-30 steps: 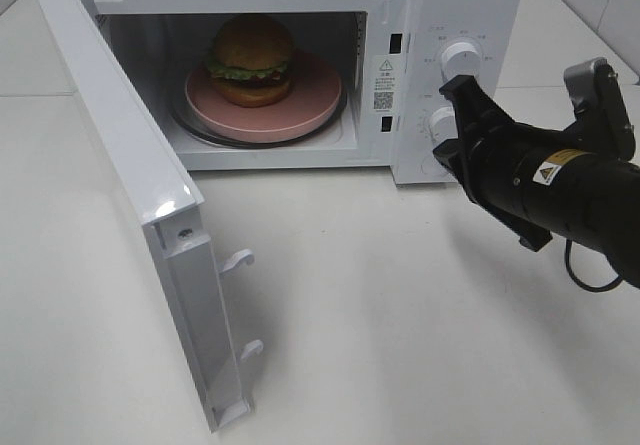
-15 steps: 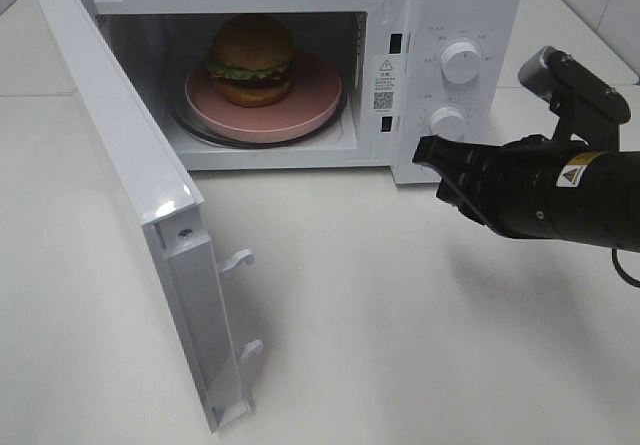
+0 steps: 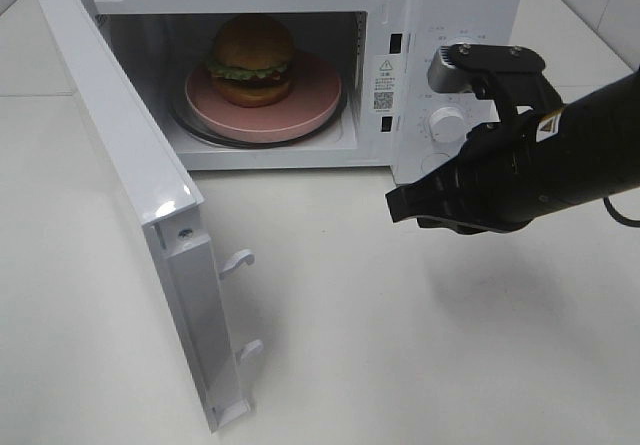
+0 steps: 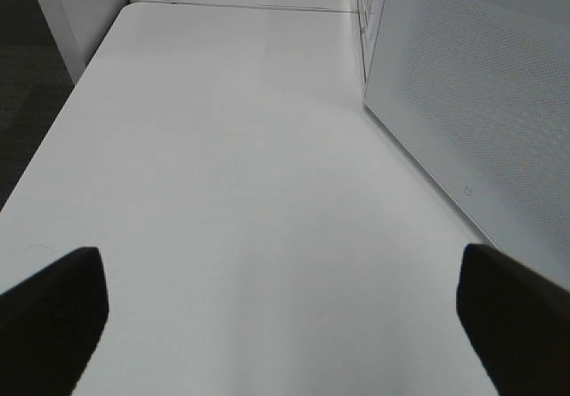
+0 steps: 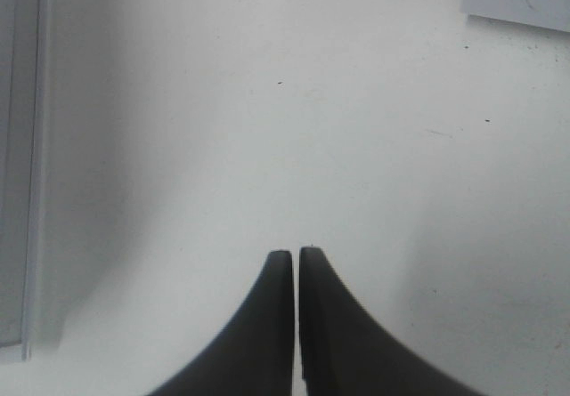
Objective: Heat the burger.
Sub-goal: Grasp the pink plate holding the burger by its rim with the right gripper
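The burger [image 3: 251, 60] sits on a pink plate [image 3: 318, 100] on the glass turntable inside the white microwave [image 3: 470, 0]. The microwave door [image 3: 130, 165] stands wide open, swung out to the left. My right gripper [image 3: 392, 208] is shut and empty, pointing left above the table in front of the microwave's control panel; in the right wrist view [image 5: 296, 258] its fingers touch over bare table. My left gripper [image 4: 283, 285] is open and empty, low over the table beside the door's outer face [image 4: 481, 102]. It is out of the exterior view.
The lower knob [image 3: 447, 125] shows on the control panel; my right arm's wrist covers the upper one. Two latch hooks [image 3: 240, 260] stick out of the door's edge. The white table [image 3: 400, 345] stretches in front of the microwave.
My right gripper has swung away from the control knobs and moved left and down, now pointing left in front of the microwave. Burger, plate and door have not moved.
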